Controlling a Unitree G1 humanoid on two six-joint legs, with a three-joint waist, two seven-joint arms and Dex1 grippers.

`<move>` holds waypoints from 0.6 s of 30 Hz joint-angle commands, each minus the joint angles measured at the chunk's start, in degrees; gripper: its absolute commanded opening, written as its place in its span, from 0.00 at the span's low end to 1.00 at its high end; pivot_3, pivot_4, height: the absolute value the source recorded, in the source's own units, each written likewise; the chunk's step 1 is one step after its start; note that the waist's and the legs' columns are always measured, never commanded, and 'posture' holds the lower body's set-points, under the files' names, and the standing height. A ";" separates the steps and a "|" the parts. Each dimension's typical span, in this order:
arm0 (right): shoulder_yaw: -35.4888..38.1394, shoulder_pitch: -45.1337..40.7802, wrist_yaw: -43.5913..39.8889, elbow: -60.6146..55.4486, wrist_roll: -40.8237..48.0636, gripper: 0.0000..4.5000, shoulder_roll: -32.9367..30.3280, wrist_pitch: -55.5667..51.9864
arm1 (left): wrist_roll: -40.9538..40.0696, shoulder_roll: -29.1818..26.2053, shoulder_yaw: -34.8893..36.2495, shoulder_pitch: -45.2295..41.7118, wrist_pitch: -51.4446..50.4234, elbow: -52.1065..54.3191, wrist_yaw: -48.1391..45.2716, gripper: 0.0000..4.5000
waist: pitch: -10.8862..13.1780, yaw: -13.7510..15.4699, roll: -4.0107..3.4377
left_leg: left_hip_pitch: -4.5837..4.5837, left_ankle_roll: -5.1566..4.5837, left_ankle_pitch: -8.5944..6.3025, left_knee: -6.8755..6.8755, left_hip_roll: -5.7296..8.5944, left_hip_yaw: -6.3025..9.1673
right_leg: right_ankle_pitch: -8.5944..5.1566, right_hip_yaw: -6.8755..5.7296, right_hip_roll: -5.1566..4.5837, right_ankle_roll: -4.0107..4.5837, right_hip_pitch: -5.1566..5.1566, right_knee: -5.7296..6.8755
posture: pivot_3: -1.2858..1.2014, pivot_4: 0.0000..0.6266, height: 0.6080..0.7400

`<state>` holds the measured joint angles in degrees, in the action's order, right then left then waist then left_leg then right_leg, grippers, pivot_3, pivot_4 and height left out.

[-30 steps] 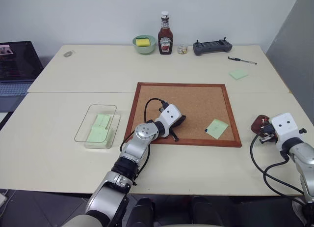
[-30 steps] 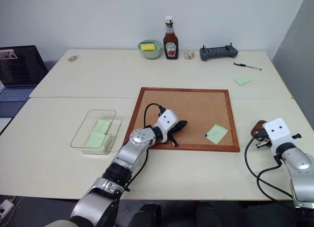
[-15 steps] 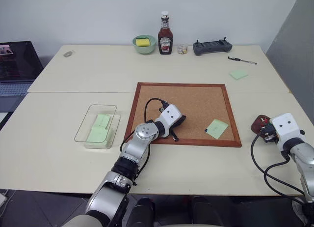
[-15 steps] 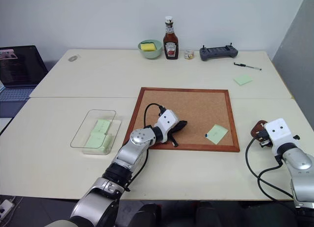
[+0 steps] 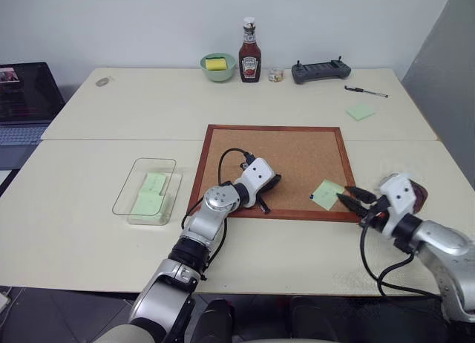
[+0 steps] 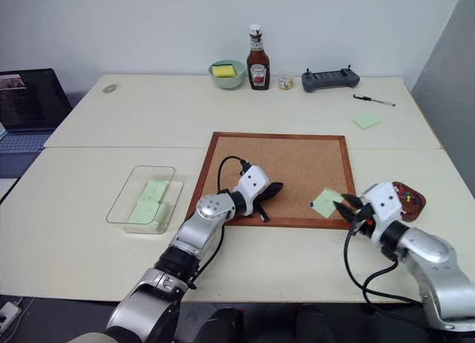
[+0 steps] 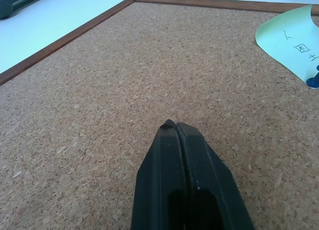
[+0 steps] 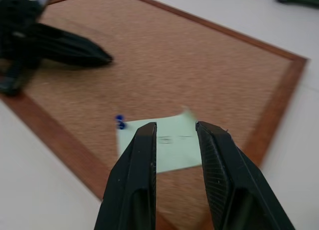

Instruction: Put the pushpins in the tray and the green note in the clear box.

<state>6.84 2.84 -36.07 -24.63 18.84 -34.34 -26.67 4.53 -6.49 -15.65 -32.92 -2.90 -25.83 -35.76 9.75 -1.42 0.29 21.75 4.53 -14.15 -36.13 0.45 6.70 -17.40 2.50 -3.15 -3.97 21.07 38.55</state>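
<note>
Two pale tables (image 5: 111, 113) are standing pushed together, and the wood-framed corkboard (image 5: 297, 146) is lying near the middle of the near one. The left arm is reaching from the near edge onto the corkboard's near left part, where the left gripper (image 5: 273, 182) is resting low over the cork with its fingers (image 7: 187, 185) pressed tightly together, holding nothing. The right gripper (image 5: 352, 200) is hovering at the corkboard's near right corner, pointing left toward the green note (image 5: 328, 194); its fingers (image 8: 137, 180) are standing slightly apart with nothing between them, framing the note in the right wrist view without touching it. The clear box (image 5: 145, 191) is sitting on the table left of the corkboard, well apart from the note, with pale green slips lying inside it. At the far edge a laptop (image 5: 22, 98) is showing on the far left, and a green bowl (image 5: 218, 64) with a yellow sponge, a ketchup bottle (image 5: 249, 53), a small jar (image 5: 276, 74), a dark controller (image 5: 320, 70) and a pen (image 5: 367, 92) are lining up along the back, with another green note (image 5: 361, 112) just nearer than the pen. The tray (image 6: 409, 199) is sitting on the table right of the corkboard, just beyond the right gripper's wrist, with tiny coloured specks inside. The green note is lying on the corkboard's near right part, pinned at its near left corner by a blue pushpin (image 8: 119, 121).
</note>
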 commanded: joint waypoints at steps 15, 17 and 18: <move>-8.36 -7.47 2.15 9.80 -6.75 0.53 4.97 5.14 | 0.92 0.44 -1.77 1.79 -1.08 -2.14 -0.24 0.00 | 0.00 0.02 0.00 | 0.00 0.00 0.00 0.01 0.00 0.02 | 0.01 -0.01 0.00 0.02 0.01 0.00 | 0.52 0.24 1.00; -8.58 -8.31 2.17 11.15 -7.08 0.53 5.49 5.69 | 0.93 0.46 -1.75 1.83 -1.14 -2.05 -0.17 0.00 | -0.01 0.00 -0.01 | -0.01 0.00 0.00 0.01 -0.01 0.02 | 0.02 -0.01 0.00 0.03 0.01 0.00 | 0.52 0.24 1.00; -8.71 -8.65 2.09 11.78 -7.29 0.53 5.70 6.01 | 0.94 0.47 -1.76 1.88 -1.18 -1.99 -0.13 0.00 | -0.01 -0.01 -0.01 | -0.01 0.00 0.00 0.01 -0.01 0.02 | 0.02 -0.01 0.00 0.03 0.01 0.00 | 0.52 0.24 1.00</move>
<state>-1.92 -4.70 -34.24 -12.88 11.97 -28.80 -22.33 4.53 -6.48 -15.61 -32.84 -2.93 -25.51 -35.66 9.74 -1.43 0.28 21.75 4.53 -14.15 -36.12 0.45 6.72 -17.38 2.49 -3.14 -3.95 21.08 38.55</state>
